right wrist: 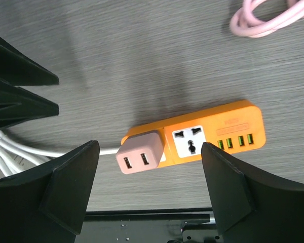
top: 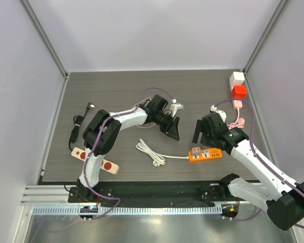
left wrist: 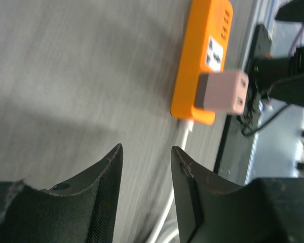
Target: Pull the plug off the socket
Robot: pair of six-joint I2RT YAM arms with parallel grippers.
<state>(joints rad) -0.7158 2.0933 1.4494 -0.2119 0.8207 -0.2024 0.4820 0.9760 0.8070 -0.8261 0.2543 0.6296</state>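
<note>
Right gripper (right wrist: 149, 147) fingers fill my near view, spread wide and holding nothing. Beyond and between them sits the pink plug (right wrist: 140, 158), seated at the cord end of the orange power strip (right wrist: 218, 129), whose long axis runs along the jaws' closing line. Left gripper (left wrist: 146, 152), parted and empty, stands farther off. I judge the right arm nearer.

top: overhead, whole table (top: 116, 86) | wrists: close, downward (left blurred) | shared: orange strip (right wrist: 233, 119)

Socket strip (top: 209, 154), perhaps charger (top: 238, 92), on table (top: 121, 91)
</note>
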